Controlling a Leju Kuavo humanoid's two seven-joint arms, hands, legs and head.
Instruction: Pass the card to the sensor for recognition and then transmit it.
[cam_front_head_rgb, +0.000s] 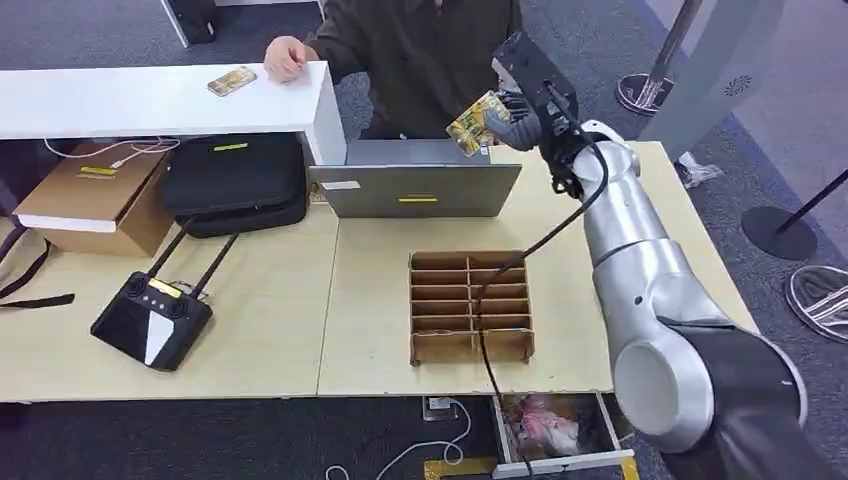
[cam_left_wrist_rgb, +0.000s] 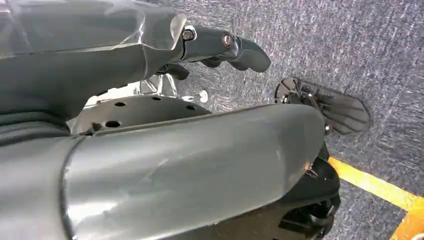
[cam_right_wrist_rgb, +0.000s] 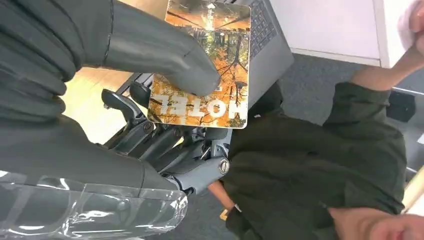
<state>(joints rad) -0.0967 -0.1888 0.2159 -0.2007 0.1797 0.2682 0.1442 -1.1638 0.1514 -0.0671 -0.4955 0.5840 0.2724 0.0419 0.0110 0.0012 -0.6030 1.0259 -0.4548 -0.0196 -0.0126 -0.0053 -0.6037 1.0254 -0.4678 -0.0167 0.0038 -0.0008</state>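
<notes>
Orange-leafed card (cam_front_head_rgb: 473, 124) up in the air, pinched between thumb and fingers of the right hand (cam_front_head_rgb: 512, 108), raised above the far edge of the tabletop (cam_front_head_rgb: 370, 300), over the grey laptop (cam_front_head_rgb: 420, 180) and toward the person (cam_front_head_rgb: 430, 60) in the dark shirt; left hand (cam_left_wrist_rgb: 220, 47) hangs over carpet, fingers curled, holding nothing

Counts on and around the tables

Two cards (cam_front_head_rgb: 476, 124) (cam_front_head_rgb: 232, 80), one laptop (cam_front_head_rgb: 417, 181), one divided tray (cam_front_head_rgb: 470, 305), one controller (cam_front_head_rgb: 151, 318), one black bag (cam_front_head_rgb: 235, 180), one cardboard box (cam_front_head_rgb: 95, 195).
</notes>
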